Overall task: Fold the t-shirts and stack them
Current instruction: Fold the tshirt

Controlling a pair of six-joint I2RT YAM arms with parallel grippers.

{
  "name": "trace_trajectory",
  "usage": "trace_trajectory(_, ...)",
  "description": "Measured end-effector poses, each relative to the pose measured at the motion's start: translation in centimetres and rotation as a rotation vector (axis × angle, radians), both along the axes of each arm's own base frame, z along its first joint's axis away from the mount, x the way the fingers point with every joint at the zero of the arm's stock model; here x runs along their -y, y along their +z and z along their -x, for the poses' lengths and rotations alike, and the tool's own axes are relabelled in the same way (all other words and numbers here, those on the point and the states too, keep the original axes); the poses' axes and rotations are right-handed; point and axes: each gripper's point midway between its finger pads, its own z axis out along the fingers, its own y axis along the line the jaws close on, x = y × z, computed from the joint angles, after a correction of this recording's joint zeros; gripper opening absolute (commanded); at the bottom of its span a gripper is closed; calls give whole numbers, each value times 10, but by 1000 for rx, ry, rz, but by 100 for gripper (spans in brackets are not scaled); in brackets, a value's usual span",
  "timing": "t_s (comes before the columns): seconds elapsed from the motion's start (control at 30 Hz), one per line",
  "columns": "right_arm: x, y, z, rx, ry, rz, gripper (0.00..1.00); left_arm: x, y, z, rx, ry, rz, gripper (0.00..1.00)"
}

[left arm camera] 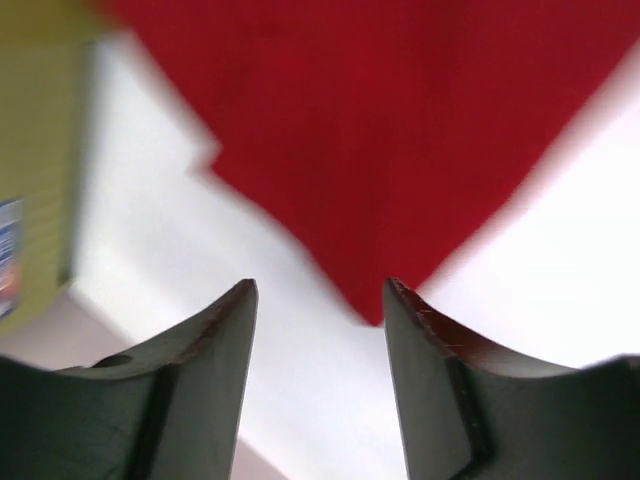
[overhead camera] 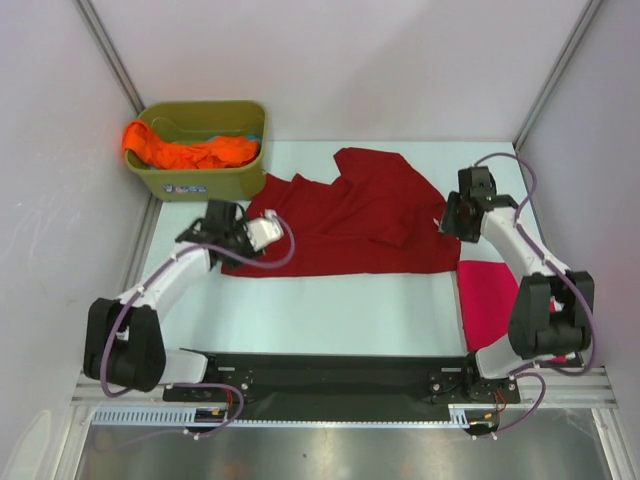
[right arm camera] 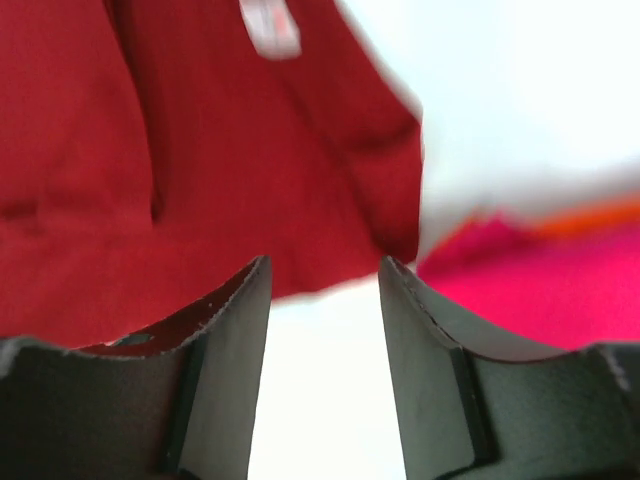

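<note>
A dark red t-shirt (overhead camera: 350, 215) lies spread and rumpled across the middle of the table. My left gripper (overhead camera: 243, 240) hovers at its left edge. In the left wrist view that gripper (left arm camera: 320, 295) is open and empty, and a corner of the red t-shirt (left arm camera: 380, 150) points toward the gap. My right gripper (overhead camera: 450, 220) is at the shirt's right edge. It (right arm camera: 325, 270) is open over bare table, with the red t-shirt (right arm camera: 200, 150) just beyond the fingertips. A magenta-pink t-shirt (overhead camera: 490, 300) lies flat at the right, partly hidden by the right arm, and the magenta cloth (right arm camera: 540, 290) also shows in the right wrist view. An orange t-shirt (overhead camera: 190, 150) hangs out of the tub.
An olive-green tub (overhead camera: 205, 182) stands at the back left corner, close to the left gripper, and the tub (left arm camera: 35, 180) also shows at the left of the left wrist view. Grey walls enclose the table on three sides. A black rail (overhead camera: 330, 375) runs along the near edge.
</note>
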Motion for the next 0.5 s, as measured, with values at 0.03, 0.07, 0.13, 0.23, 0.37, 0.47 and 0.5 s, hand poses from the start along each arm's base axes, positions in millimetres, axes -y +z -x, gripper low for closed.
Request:
trace_trajectory(0.03,-2,-2,13,-13,-21,-13,51,7,-13,17,-29,-56,-22,65)
trace_trajectory(0.07,-5,-3,21,-14,-36,-26,52,13,-29,31,-68,-101,-42,67)
trace_trajectory(0.13,-8,-12,38,-33,-85,-58,53,15,-54,50,-145,-149,-75,69)
trace_trajectory(0.23,-9,-32,57,-80,-158,-93,53,12,-75,54,-199,-164,-107,70)
trace_trajectory(0.37,-11,-55,65,-128,-230,-120,54,12,-82,42,-182,-156,-123,67)
trace_trajectory(0.47,-15,-66,59,-134,-266,-136,54,12,-81,32,-140,-154,-127,64)
trace_trajectory(0.5,-16,-70,55,-130,-275,-139,54,12,-82,30,-127,-151,-130,60)
